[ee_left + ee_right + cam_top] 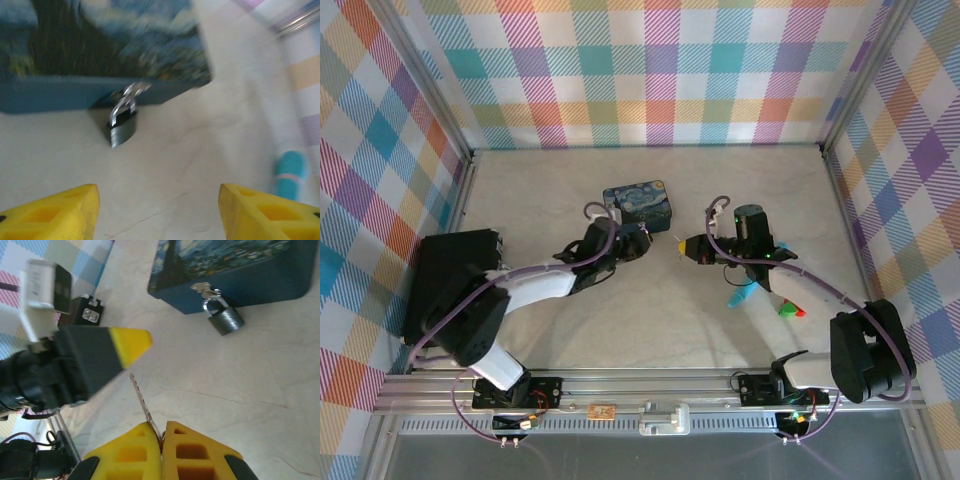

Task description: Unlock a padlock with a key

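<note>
The small dark padlock [226, 320] with a silvery shackle hangs on the hasp at the front of the blue painted tin [235, 270] and rests on the table. In the left wrist view the padlock [121, 127] lies ahead of my left gripper [157, 210]. That gripper is open, with bare table between its yellow fingers [55, 212]. My right gripper [161, 427] is shut on the key [141, 402], whose thin blade sticks out forward toward the left gripper's yellow tip [130, 342]. From above, the left gripper [638, 240] and the right gripper [683, 248] face each other just in front of the tin [637, 203].
A turquoise stick [740, 297] and a red-green block [790, 312] lie beside the right arm; the stick [290, 175] also appears at the right of the left wrist view. Checked walls enclose the table on three sides.
</note>
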